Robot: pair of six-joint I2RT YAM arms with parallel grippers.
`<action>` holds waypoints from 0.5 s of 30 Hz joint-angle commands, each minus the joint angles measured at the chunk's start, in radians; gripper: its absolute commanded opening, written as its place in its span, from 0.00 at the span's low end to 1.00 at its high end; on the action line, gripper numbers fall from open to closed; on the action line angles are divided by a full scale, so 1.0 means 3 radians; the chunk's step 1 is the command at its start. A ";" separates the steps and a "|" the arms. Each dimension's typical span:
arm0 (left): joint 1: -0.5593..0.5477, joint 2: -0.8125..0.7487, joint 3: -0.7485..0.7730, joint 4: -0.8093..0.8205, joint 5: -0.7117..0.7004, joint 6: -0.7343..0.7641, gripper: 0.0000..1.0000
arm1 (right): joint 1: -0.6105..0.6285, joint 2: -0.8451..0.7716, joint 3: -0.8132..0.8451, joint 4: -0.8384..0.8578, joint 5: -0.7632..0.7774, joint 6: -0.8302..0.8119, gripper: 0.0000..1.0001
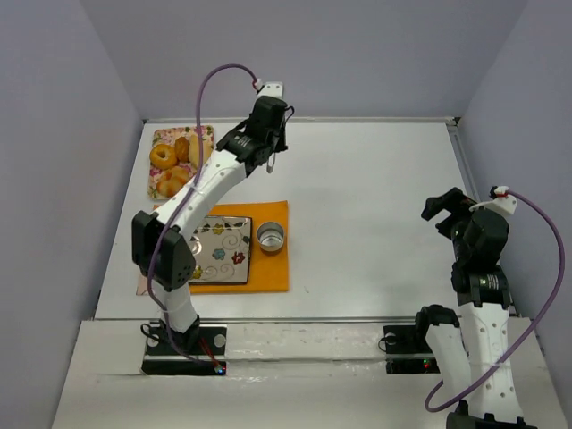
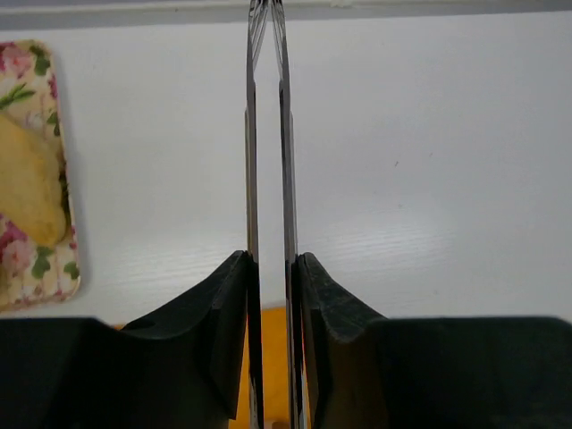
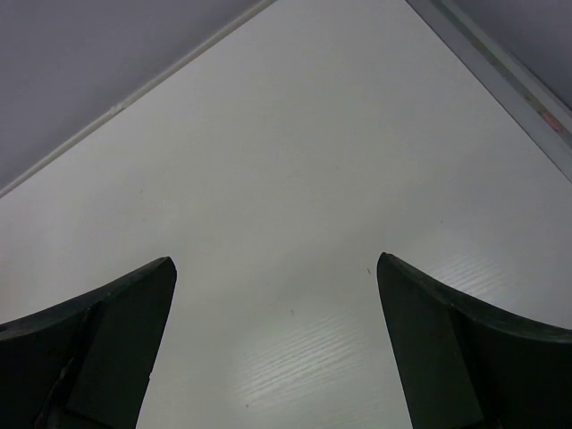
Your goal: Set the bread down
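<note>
Top external view shows a white surface (image 1: 357, 197) with two arms bolted at its near edge. The left arm reaches far across it. The left gripper (image 1: 271, 164) hangs near the far edge, just to the right of a flowery tray (image 1: 207, 132). The tray sits in the far left corner. The bread (image 1: 196, 150) lies on this tray, along its right side. It is pale yellow and long. A brown doughnut (image 1: 163, 156) with a hole lies next to it on the same tray, and there are more baked things there too.

Closer to the arms is an orange mat (image 1: 268, 268). A square plate with little pictures (image 1: 221, 250) sits on the mat, partly hidden under the left arm. A small shiny metal cup (image 1: 270, 237) stands just beside the plate, also on the mat.

From the left wrist, the left gripper (image 2: 266, 36) has thick dark fingers (image 2: 253, 179) that are almost together. Only a narrow slit shows between them, and a pair of metal tongs is held there. The bread (image 2: 31, 192) shows at the left side on the flowery tray (image 2: 40, 277), well apart from the fingers.

The right gripper (image 1: 440, 207) is over on the right side, above bare surface. From the right wrist, the right gripper (image 3: 277, 268) has dark fingers (image 3: 116, 313) wide apart, with nothing between them.
</note>
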 commanded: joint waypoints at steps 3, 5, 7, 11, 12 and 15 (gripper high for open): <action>0.0117 -0.1009 -0.1378 0.0178 -0.0226 -0.0628 0.37 | 0.0019 -0.0007 0.0047 0.0052 -0.0029 -0.0059 1.00; 0.0183 -0.1373 -0.1669 0.0209 -0.0226 -0.0756 0.39 | 0.0019 0.0004 0.0042 0.0052 -0.0024 -0.0059 1.00; 0.0265 -0.1583 -0.2033 0.0138 -0.0231 -0.0934 0.40 | 0.0019 0.0019 0.0042 0.0058 -0.0039 -0.0049 1.00; 0.0403 -0.2022 -0.2462 -0.0015 -0.0476 -0.1114 0.46 | 0.0019 0.0080 0.0057 0.0078 -0.0085 -0.0049 1.00; 0.0434 -0.2064 -0.2514 -0.0001 -0.0487 -0.1160 0.51 | 0.0019 0.0091 0.0052 0.0083 -0.0101 -0.0044 1.00; 0.0714 -0.2100 -0.2708 0.0351 0.0008 -0.1013 0.47 | 0.0019 0.0137 0.0052 0.0124 -0.0172 -0.0034 1.00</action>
